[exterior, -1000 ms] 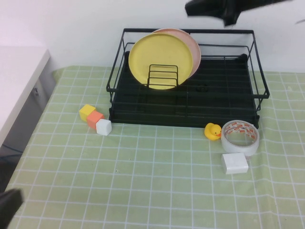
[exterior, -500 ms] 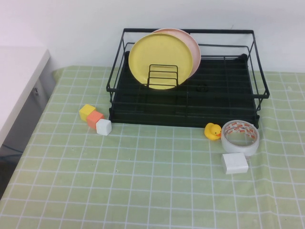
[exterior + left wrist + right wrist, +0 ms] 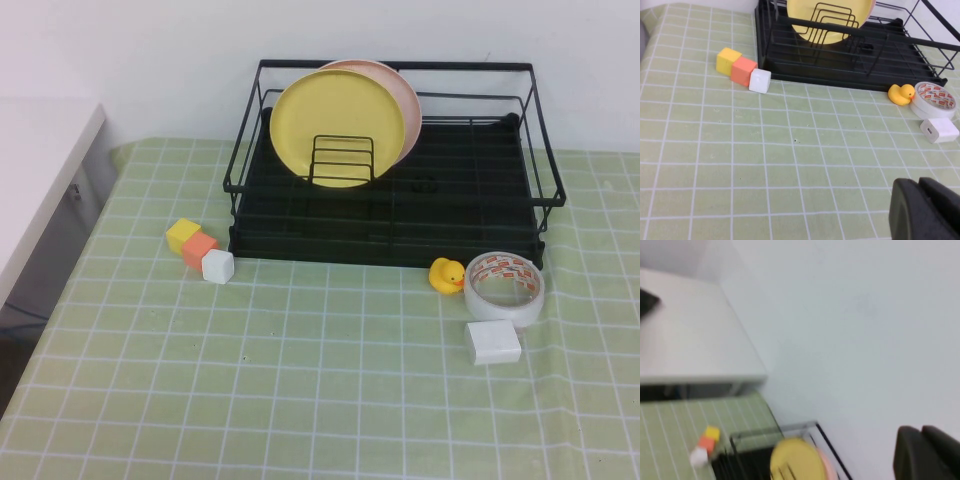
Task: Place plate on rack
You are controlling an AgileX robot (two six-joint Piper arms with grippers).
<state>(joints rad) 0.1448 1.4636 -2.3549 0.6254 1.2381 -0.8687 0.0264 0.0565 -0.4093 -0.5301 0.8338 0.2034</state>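
Far left on the cloth [image 3: 300, 380]: three blocks [image 3: 200, 248], yellow, orange and white, in a touching row just beside the rack's front corner. Nothing to do with them; best left alone.

Left gripper [image 3: 925, 210]: out of the high view, seen only from its own wrist, well above the cloth on the robot's side, well apart from the rack. Closed. Nothing visibly in it.

Rack [image 3: 390, 225]: at the back of the table. Plate [image 3: 337, 125] already in it, standing on edge toward the left end, behind the dividers [image 3: 343, 160] and leaning back on the pink plate [image 3: 408, 100]. Judged done, or very nearly. Good practice now: check for a stable lean, avoid nudging rim or wire, keep both arms clear.

Right of the rack's front: duck [image 3: 447, 274] touching the tape [image 3: 505, 287], white box [image 3: 492, 342] just nearer. Not to be swept on any return path.

Right gripper [image 3: 927, 452]: also out of the high view, raised high, looking down on the rack from well away. Opening: closed. Nothing seen in its hold.
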